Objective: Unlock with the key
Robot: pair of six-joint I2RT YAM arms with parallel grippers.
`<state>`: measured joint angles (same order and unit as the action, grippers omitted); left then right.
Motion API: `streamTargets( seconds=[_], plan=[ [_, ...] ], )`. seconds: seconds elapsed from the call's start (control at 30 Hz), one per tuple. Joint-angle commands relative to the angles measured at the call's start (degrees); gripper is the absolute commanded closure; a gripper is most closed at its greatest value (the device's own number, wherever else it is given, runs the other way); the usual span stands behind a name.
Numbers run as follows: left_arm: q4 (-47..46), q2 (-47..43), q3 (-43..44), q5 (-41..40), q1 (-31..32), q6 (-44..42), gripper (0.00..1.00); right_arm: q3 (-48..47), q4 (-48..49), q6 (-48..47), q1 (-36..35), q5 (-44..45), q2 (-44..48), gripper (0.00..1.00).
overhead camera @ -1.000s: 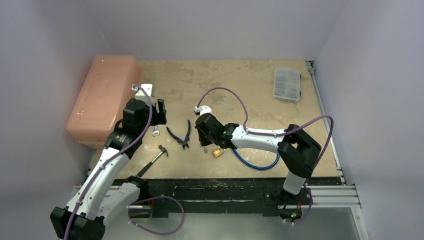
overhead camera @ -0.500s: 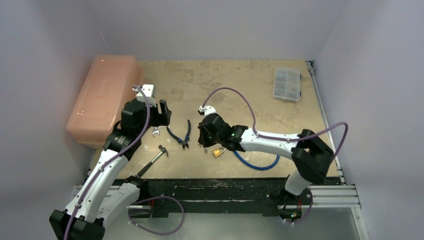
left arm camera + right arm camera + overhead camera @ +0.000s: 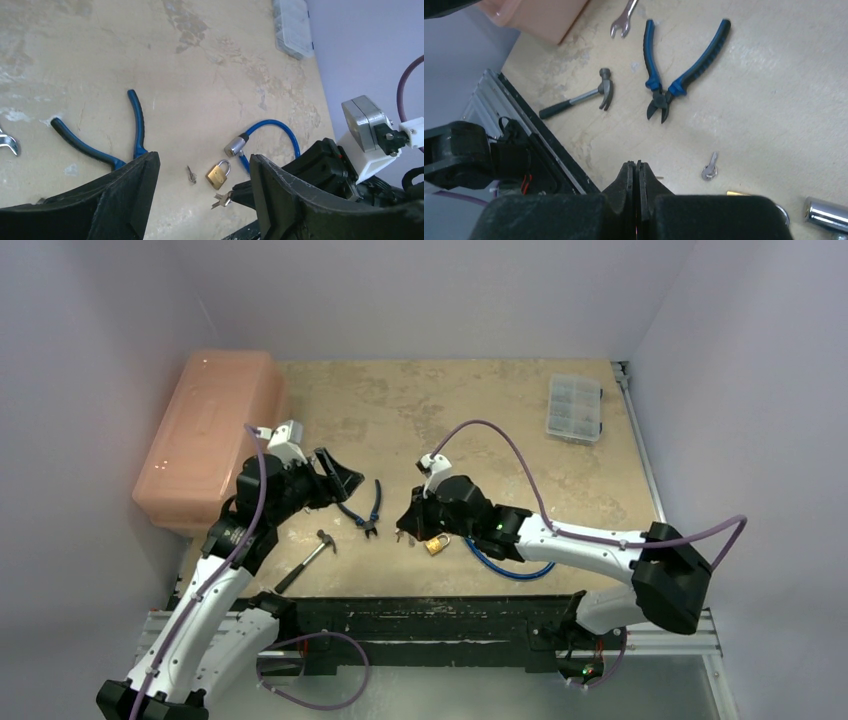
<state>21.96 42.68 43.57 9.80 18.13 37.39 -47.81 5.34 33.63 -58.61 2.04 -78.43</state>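
A: "Why were your left fingers spread, holding nothing, beside the pliers?"

B: "Probably you meant them to steady the padlock. The key lay on the desk just left of it. Your right fingers were clenched; a second key sat at their tips, pinched or not I couldn't tell."

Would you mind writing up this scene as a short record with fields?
left gripper: open, empty, near pliers
right gripper: fingers shut, seemingly on held key
loose key: flat on table, between pliers and padlock
padlock: brass, on table beside blue cable lock
other tools: hammer, wrench
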Motion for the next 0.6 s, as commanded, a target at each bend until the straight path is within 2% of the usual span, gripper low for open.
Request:
streamTargets(
  seconds=[0.0,0.07,0.17,0.33,0.37,0.4,0.5,0.57],
  plan=[
    [1.3,-0.5,-0.7,3.1,-0.2,4.9,0.3,0.6,6.8,2.2,-0.3,-4.2,-2.1,1.0],
    [3.1,-1.1,0.1,0.6,-0.2,3.2,0.29,2.7,10.3,3.8,-0.4,-6.3,-4.1,1.0],
    [3.1,-1.3,-1.0,1.0,-0.2,3.9,0.28,6.9,15.8,5.4,-0.4,-7.8,-7.2,1.0],
    [3.9,-1.1,-3.1,0.9,-0.2,3.6,0.28,10.0,18.9,7.1,-0.5,-12.8,-11.8,1.0],
    [4.5,-1.1,-2.7,0.1,-0.2,3.0,0.28,10.8,19.2,7.0,-0.5,-13.2,-11.7,0.95],
    [5.6,-1.0,-1.9,-0.7,-0.2,2.1,0.28,11.4,18.8,6.8,-0.6,-13.2,-11.4,0.85],
    [8.6,0.6,1.9,-2.9,-0.2,-2.1,0.25,13.0,15.8,5.2,-0.6,-11.4,-8.5,0.43],
    [11.2,2.6,5.1,-5.4,-0.2,-6.1,0.23,12.5,11.5,3.2,-0.6,-9.7,-5.9,0.3]
  ],
)
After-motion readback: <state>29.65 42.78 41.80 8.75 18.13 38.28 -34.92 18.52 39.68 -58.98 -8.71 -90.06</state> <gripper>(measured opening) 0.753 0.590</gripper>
